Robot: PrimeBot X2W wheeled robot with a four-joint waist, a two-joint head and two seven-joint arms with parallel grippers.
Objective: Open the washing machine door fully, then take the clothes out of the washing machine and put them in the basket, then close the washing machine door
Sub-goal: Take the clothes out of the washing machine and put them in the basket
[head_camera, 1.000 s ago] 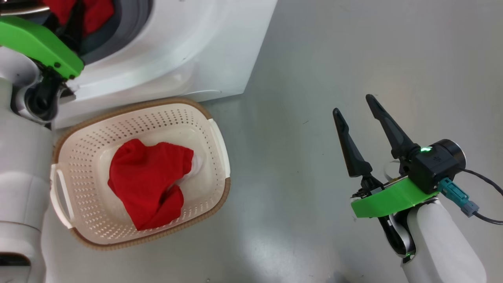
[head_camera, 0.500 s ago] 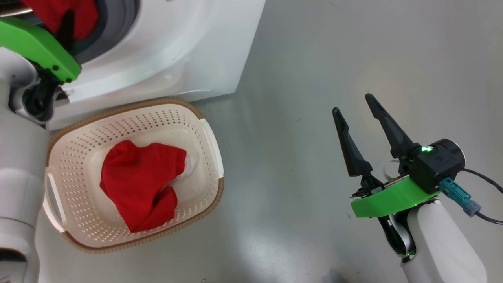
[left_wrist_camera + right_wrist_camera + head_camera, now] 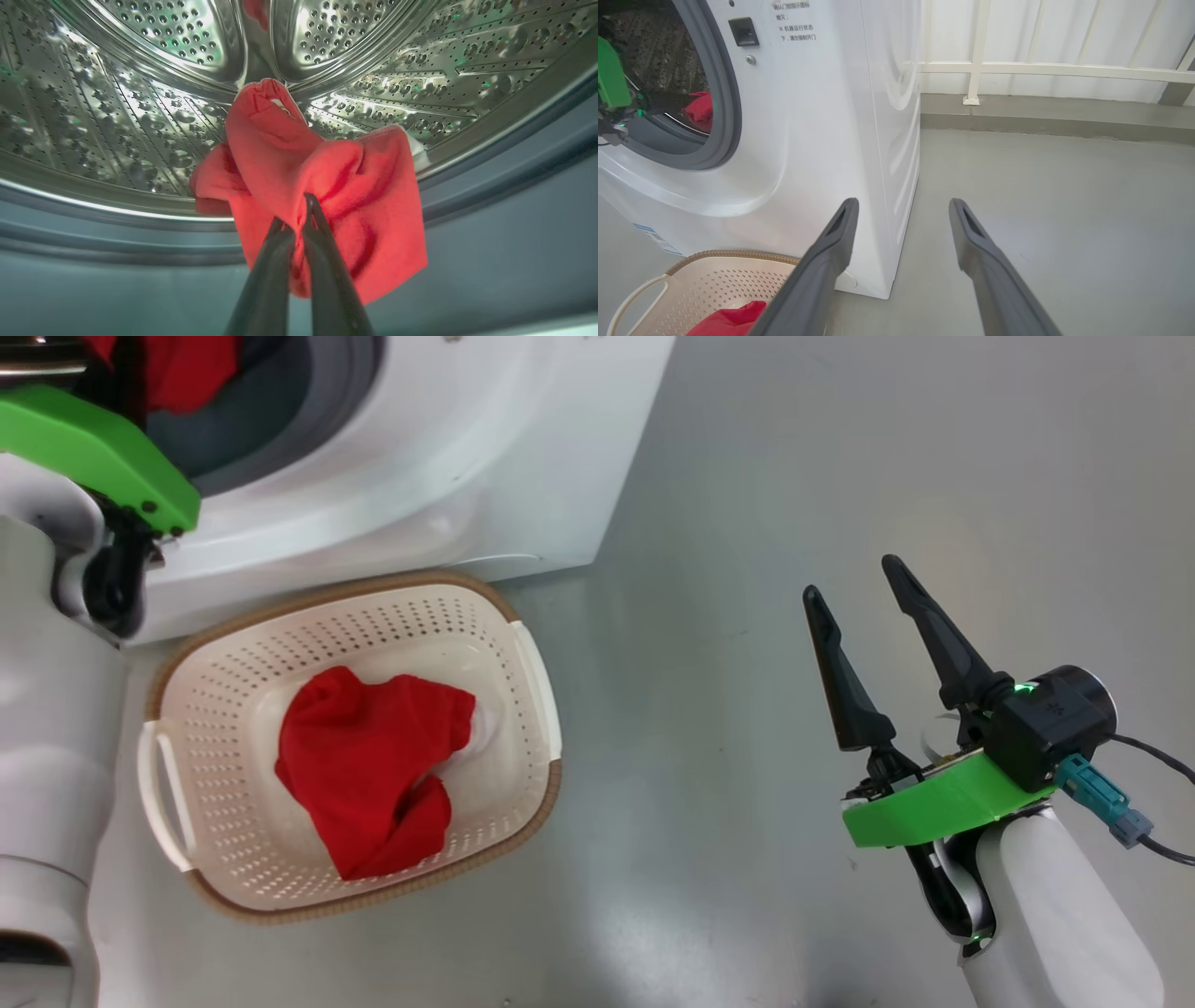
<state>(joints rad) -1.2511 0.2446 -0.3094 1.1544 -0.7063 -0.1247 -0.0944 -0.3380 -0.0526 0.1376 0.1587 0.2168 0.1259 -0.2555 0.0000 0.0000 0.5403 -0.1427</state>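
One cloth (image 3: pixel 364 775) in basket (image 3: pixel 539 683); your left gripper (image 3: pixel 293 210) pinches the drum cloth (image 3: pixel 336 182), right gripper (image 3: pixel 850 579) splayed; door closing pending.

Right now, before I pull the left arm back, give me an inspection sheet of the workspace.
Surface: grey floor, smooth.
Job's things: washing machine mouth open; red garment lying in the basket; second red garment at the drum lip.
Clutter: nothing seen.
Grippers: left gripper shut on second red garment; right gripper open above floor.
Cables: dark cable at right wrist.
Surroundings: white railing beyond the machine.
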